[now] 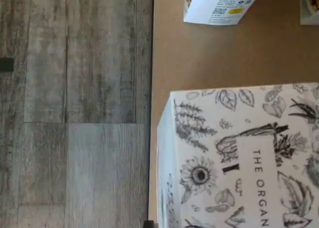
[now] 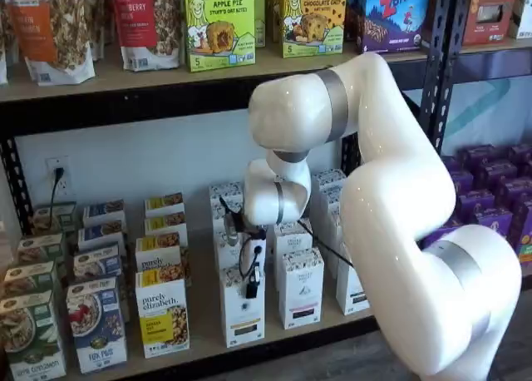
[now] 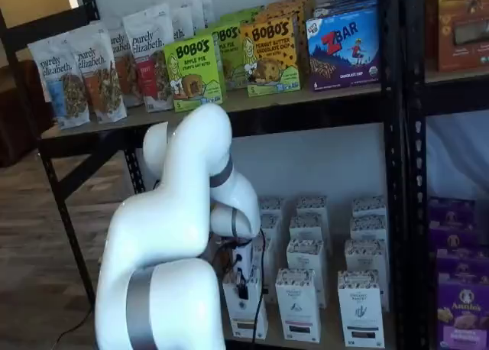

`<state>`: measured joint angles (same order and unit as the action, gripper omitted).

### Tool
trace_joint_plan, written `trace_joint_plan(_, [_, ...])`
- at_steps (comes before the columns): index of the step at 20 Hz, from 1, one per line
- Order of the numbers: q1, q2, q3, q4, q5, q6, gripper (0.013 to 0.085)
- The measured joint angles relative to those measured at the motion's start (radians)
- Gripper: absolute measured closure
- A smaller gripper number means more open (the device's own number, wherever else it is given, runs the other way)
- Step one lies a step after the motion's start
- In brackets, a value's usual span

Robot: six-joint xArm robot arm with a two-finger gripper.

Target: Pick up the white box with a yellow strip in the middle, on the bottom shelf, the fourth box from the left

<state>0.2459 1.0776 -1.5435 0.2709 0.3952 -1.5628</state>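
The white box stands on the bottom shelf, at the front of its row, just right of the purely elizabeth box with the big yellow label; in a shelf view its lower strip reads yellow, above a dark window; a like white carton stands just right of it; the same box shows in the other shelf view at the front edge of the shelf. The white arm bends down in front of the rack, its wrist right above the box; the jaws hang against the box's upper front with a black cable beside them; they show side-on, so I cannot tell whether they are apart or together. In the wrist view a box top printed with black leaves and flowers fills one corner, sitting on the tan board beside grey plank flooring.
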Motion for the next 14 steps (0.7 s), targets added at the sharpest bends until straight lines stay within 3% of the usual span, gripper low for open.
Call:
trace_joint_plan(7, [0.000, 0.001, -0.004, 0.004, 0.013, -0.003, 0.0290])
trace_joint_plan(9, [0.000, 0.001, -0.004, 0.004, 0.015, -0.002, 0.0370])
trace_joint_plan(14, [0.003, 0.005, -0.007, 0.003, 0.014, 0.001, 0.0450])
